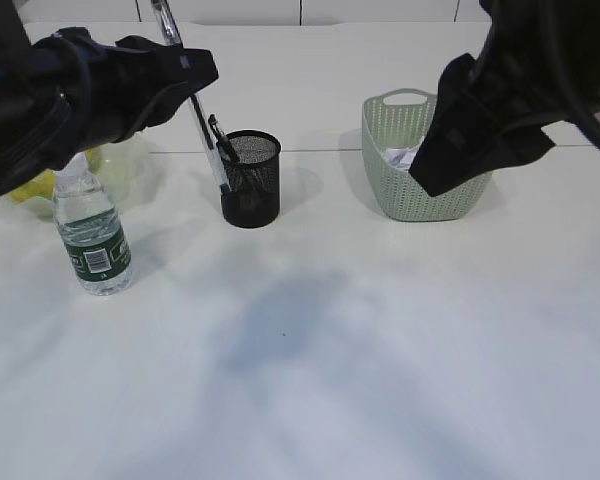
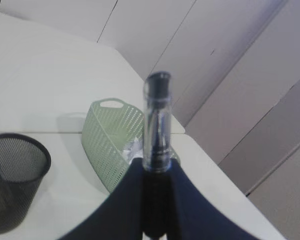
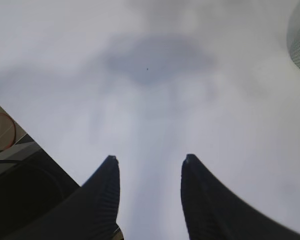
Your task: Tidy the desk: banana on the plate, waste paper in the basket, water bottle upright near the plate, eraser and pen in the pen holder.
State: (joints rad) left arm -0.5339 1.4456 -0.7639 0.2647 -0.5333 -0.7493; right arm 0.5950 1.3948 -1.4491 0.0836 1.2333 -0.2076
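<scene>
The pen [image 1: 195, 110] is gripped in the left tool [image 2: 155, 175], slanting down with its lower end still outside the mesh pen holder [image 1: 251, 178], not yet released. The water bottle [image 1: 91, 228] stands upright, something yellow sits on the plate [image 1: 130, 165], and paper shows in the basket [image 1: 420, 160]. The right tool [image 3: 149, 172] hovers open and empty over the surface [image 1: 380, 350]; the eraser cannot be seen.

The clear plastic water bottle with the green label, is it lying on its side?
No. In the exterior view the clear plastic water bottle with the green label stands upright on the white table.
</scene>
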